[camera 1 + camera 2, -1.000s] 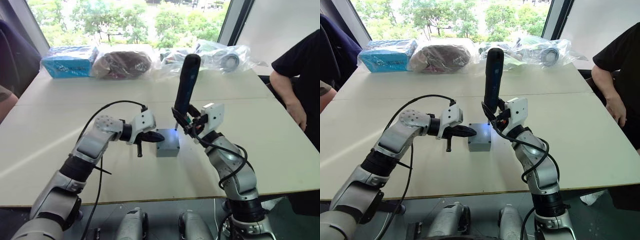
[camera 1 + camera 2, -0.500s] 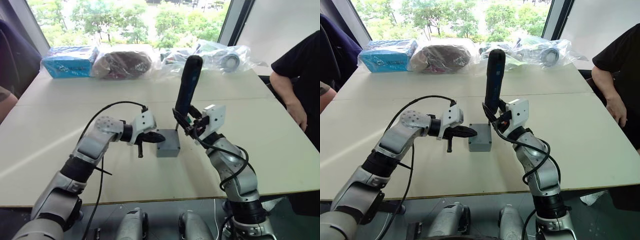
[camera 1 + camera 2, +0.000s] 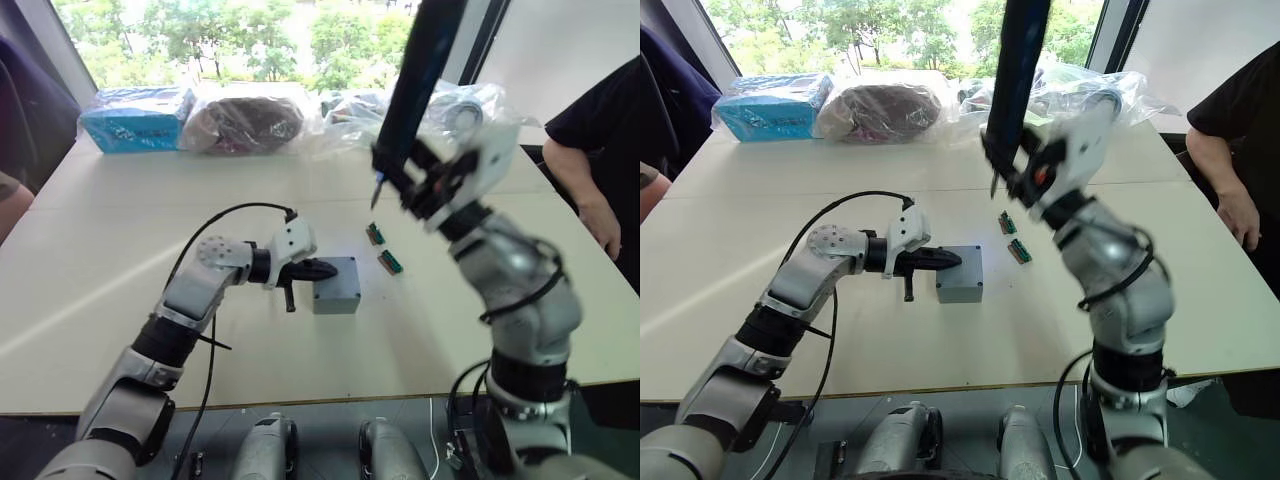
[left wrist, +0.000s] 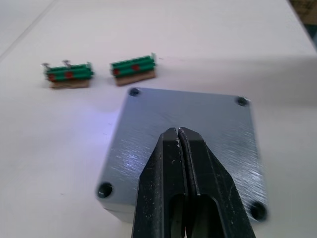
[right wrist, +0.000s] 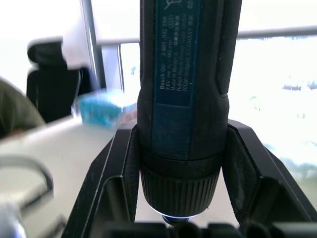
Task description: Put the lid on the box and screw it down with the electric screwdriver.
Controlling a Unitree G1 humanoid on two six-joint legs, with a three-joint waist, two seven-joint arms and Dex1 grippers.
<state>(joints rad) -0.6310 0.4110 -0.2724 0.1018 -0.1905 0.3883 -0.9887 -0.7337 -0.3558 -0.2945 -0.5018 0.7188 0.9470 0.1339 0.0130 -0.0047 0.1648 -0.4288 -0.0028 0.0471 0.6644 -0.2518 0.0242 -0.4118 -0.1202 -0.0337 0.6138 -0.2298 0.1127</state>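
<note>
The grey box sits mid-table with the flat grey lid lying on top, its corner screw holes showing. My left gripper is shut, and its fingertips rest on the lid near its middle. High above the table, to the right of the box, my right gripper is shut on the black electric screwdriver. The tool stands nearly upright with its thin bit pointing down, well clear of the box. In the right wrist view the screwdriver is clamped between the two fingers.
Two small green connector blocks lie just right of the box. Plastic bags and a blue packet line the table's far edge. A person in black stands at the right, and another person's arm shows at the left.
My right arm has lifted the screwdriver up and to the right, away from the box's far corner, uncovering the green blocks. My left gripper stays shut on the lid.
</note>
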